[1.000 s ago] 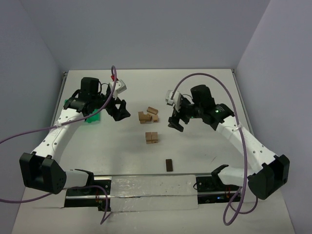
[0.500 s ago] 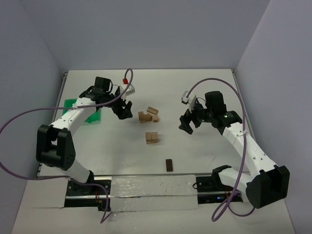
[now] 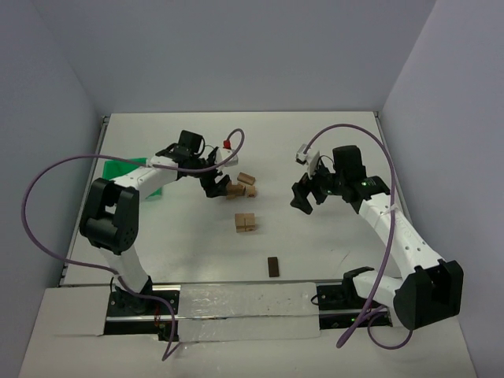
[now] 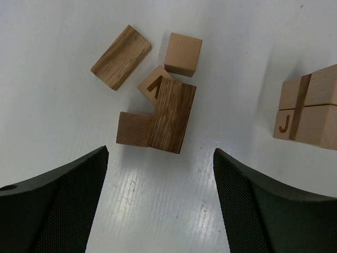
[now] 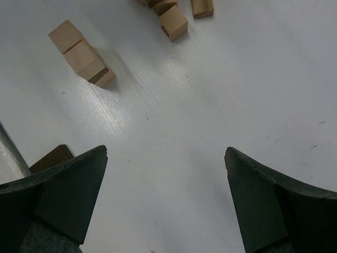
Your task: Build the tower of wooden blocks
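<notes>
Several loose light-tan wood blocks (image 3: 241, 185) lie in a cluster mid-table; in the left wrist view they lie just ahead of my fingers, a grainy oblong block (image 4: 171, 116) nearest. A short stack of blocks (image 3: 245, 223) stands nearer the front; it also shows in the left wrist view (image 4: 310, 110), marked J, and in the right wrist view (image 5: 81, 52). My left gripper (image 3: 214, 185) (image 4: 159, 168) is open and empty, right beside the cluster. My right gripper (image 3: 303, 197) (image 5: 166, 155) is open and empty over bare table, right of the blocks.
A green bin (image 3: 120, 167) sits at the left, partly hidden by the left arm. A dark brown block (image 3: 273, 267) lies near the front edge and also shows in the right wrist view (image 5: 50, 158). Purple cables loop over both arms.
My left gripper has swung right from the green bin to the loose block cluster. My right gripper has drawn back a little to the right. The blocks have not moved.
</notes>
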Robot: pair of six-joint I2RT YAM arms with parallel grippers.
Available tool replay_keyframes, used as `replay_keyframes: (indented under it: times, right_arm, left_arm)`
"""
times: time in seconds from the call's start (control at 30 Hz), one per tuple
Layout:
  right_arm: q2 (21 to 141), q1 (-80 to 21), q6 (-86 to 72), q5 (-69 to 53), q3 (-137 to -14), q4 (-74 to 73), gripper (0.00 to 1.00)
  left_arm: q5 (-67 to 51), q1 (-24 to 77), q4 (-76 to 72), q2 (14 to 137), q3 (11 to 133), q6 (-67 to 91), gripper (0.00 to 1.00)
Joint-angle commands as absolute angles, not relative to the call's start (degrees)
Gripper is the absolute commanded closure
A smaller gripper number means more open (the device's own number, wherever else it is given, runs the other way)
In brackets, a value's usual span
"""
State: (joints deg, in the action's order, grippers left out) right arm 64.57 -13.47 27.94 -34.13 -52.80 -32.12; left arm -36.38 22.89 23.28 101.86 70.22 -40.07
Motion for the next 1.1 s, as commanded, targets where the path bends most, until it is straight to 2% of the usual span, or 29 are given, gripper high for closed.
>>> replay_keyframes:
  times: [0.0, 0.4, 0.57, 0.77, 1.07]
  right_arm:
    - [66.2, -12.9, 27.7, -34.9, -54.4, -29.9, 0.0]
    - [66.9, -12.5, 27.8, -35.4, -53.5, -29.2, 0.0]
    - [67.1, -12.4, 27.8, -35.7, -53.6, -29.1, 0.0]
    - [67.4, -12.4, 27.7, -36.0, -53.5, -28.7, 0.0]
    - [67.1, -12.3, 27.8, -36.0, -53.2, -28.7, 0.0]
  left_arm:
    - [-38.8, 24.1, 18.9, 104.6, 72.9, -44.9, 0.14]
    - [-39.2, 24.9, 17.5, 108.9, 73.8, -46.1, 0.17]
    - [-39.5, 25.1, 17.8, 109.5, 74.7, -46.7, 0.21]
    - [-39.8, 25.4, 18.4, 109.6, 74.8, -47.7, 0.31]
    - [-40.3, 25.5, 20.2, 109.7, 75.4, -48.6, 0.52]
